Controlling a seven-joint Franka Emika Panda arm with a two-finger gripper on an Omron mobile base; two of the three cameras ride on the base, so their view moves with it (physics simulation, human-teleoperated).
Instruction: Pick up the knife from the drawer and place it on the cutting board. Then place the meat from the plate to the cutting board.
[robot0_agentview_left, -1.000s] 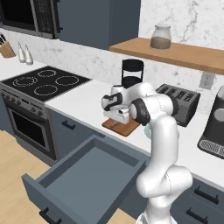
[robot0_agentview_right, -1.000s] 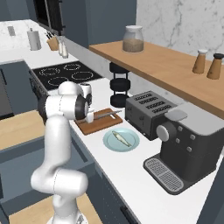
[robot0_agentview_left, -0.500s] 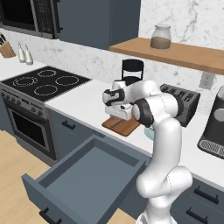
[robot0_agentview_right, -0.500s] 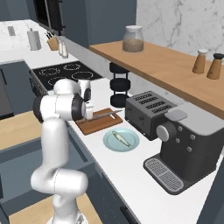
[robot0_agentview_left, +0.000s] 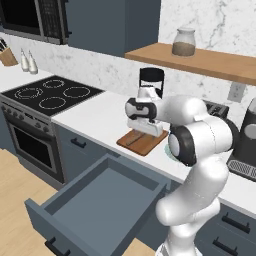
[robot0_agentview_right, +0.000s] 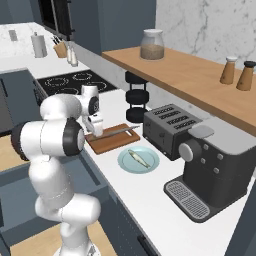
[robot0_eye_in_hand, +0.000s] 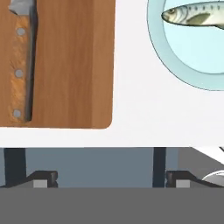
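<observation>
White counter (robot0_agentview_right: 150, 200) runs along the wall, stove (robot0_agentview_left: 47, 95) at its far left end. Drawer (robot0_agentview_left: 100, 205) stands pulled out wide below the counter edge, boxy interior bare. Coffee machine (robot0_agentview_right: 215, 170) and toaster (robot0_agentview_right: 167, 127) sit on the counter to the right of the work area. Cutting board (robot0_agentview_right: 112, 140) lies flat on the counter near the front edge, in front of a black stacked appliance (robot0_agentview_right: 136, 97). Plate (robot0_agentview_right: 138, 160) rests just beside the board, toward the coffee machine, apart from it by a strip of counter. Knife (robot0_agentview_right: 116, 131) lies on the board, wooden handle (robot0_eye_in_hand: 22, 65) flat on the wood, blade pointing toward the toaster. Meat (robot0_eye_in_hand: 194, 14) lies on the plate, fish-shaped. Gripper (robot0_eye_in_hand: 105, 179) hovers above the board's corner at the front counter edge, jaws spread wide, nothing between them. In the hand view the knife handle sits off to one side of the fingertips (robot0_eye_in_hand: 41, 178), the meat off to the other; neither touches the claw.
</observation>
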